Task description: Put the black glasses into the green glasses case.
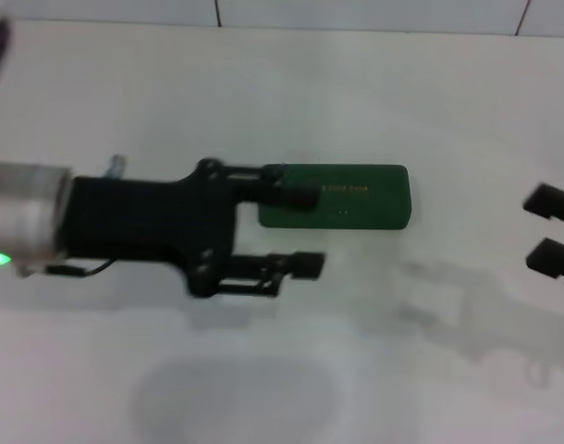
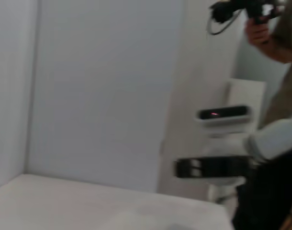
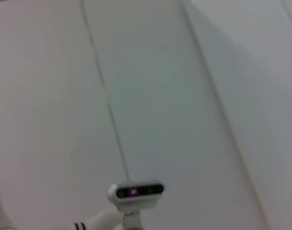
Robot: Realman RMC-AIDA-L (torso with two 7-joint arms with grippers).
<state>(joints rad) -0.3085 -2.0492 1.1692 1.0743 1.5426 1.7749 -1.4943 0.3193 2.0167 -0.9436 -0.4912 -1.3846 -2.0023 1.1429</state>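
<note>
A: Left pincer (image 1: 305,231), entry one: black, reaching in from nine o'clock over the white table (image 1: 263,83), fingers spread wide and holding nothing. One finger lies across the near end of the green glasses case (image 1: 347,196); the other hangs off the case's six o'clock side, over bare table.

B: And the case itself?

A: Dark green, rounded corners, gold lettering on the lid, lying flat at table centre, lid shut.

B: Black glasses?

A: Not found in any view. Could be hidden under the left arm; cannot tell.

B: Right pincer (image 1: 552,231)?

A: Moving at the three o'clock edge, well apart from the case, fingers apart, empty.

B: Wrist views?

A: Walls, a person, a corner of the table and parts of the robot only; nothing of the task.

B: Step in hand, then?

A: By my reading, opening the case. To do it well: line the wide fingers up with the lid's long edge, come down level, catch the lid seam rather than the whole shell, and lift slowly so the base does not slide. The right pincer could steady the far end.
</note>
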